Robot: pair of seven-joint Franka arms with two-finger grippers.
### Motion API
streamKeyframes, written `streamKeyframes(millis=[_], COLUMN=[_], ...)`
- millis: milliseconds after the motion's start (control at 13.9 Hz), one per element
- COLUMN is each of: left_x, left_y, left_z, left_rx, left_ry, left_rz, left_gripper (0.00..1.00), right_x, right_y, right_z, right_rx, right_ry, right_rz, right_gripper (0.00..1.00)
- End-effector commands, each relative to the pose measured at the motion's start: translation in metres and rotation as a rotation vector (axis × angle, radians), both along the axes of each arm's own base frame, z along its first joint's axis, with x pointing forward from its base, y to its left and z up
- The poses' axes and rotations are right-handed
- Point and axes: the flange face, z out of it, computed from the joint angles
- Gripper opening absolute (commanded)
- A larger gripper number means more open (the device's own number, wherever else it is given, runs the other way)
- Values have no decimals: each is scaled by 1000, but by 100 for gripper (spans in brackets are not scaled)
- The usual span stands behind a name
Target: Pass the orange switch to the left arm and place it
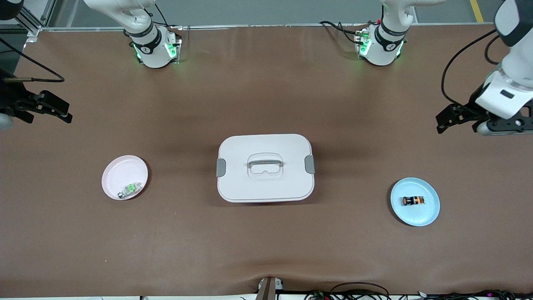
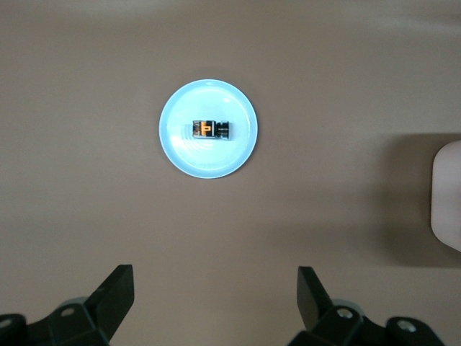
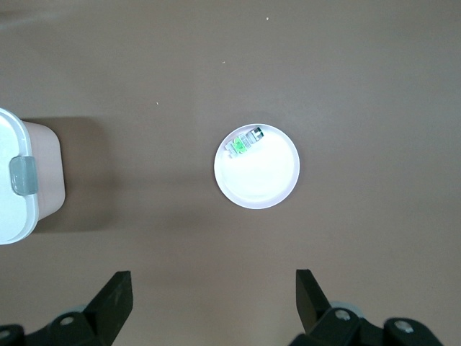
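The orange switch (image 1: 413, 201) is a tiny black part with an orange end, lying on a light blue plate (image 1: 429, 212) toward the left arm's end of the table. In the left wrist view the switch (image 2: 210, 130) lies in the middle of that plate (image 2: 184, 155). The white lidded box (image 1: 265, 167) stands at the table's middle. My left gripper (image 1: 456, 121) is open and empty, up in the air over bare table beside the blue plate; its jaws (image 2: 215, 288) stand wide apart. My right gripper (image 1: 50, 110) is open and empty (image 3: 214, 288), over the right arm's end.
A pink plate (image 1: 120, 166) with a small green-and-silver part (image 1: 128, 190) lies toward the right arm's end; both show in the right wrist view, the plate (image 3: 259, 187) and the part (image 3: 243, 142). The box edge shows in both wrist views (image 2: 448, 194) (image 3: 21, 180).
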Motion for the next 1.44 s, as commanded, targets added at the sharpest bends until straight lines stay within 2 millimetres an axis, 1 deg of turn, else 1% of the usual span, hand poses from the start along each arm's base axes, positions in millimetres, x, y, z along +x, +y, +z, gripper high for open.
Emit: streamKeyframes(millis=[0, 144, 287, 359, 431, 646, 861, 933, 1077, 1220, 1292, 1364], left_x=[-4, -3, -4, -6, -8, -12, -13, -15, -17, -19, -18, -18], left_y=[-2, -3, -5, -7, -10, -13, -13, -12, -11, -11, -12, -11], left_z=[30, 45, 51, 55, 59, 64, 63, 60, 61, 70, 70, 72], left_rx=[-16, -17, -17, -14, -13, -12, -10, -9, -8, -9, -9, -8], left_ry=[-13, -21, -12, 3, 17, 39, 50, 71, 82, 88, 102, 115], left_rz=[-14, -14, -14, -18, -25, -33, -33, -31, -28, -27, -29, -28], left_gripper=[100, 100, 100, 100, 100, 100, 100, 100, 100, 100, 100, 100], right_x=[-5, -5, -6, -6, -6, -7, -4, -5, -5, -3, -3, -3], right_y=[-3, -1, 2, -3, -4, 1, -3, -2, 1, -4, -3, 2], right_z=[8, 7, 7, 7, 7, 6, 8, 7, 8, 8, 8, 8], right_rx=[-8, -3, -2, -2, -2, 3, 4, 6, 3, 3, 4, 2], right_ry=[-15, -13, -9, -9, -9, -4, -18, -15, -18, -25, -25, -25], right_rz=[-8, -5, -5, -14, -15, -7, -15, -15, -9, -17, -12, -3], right_gripper=[100, 100, 100, 100, 100, 100, 100, 100, 100, 100, 100, 100])
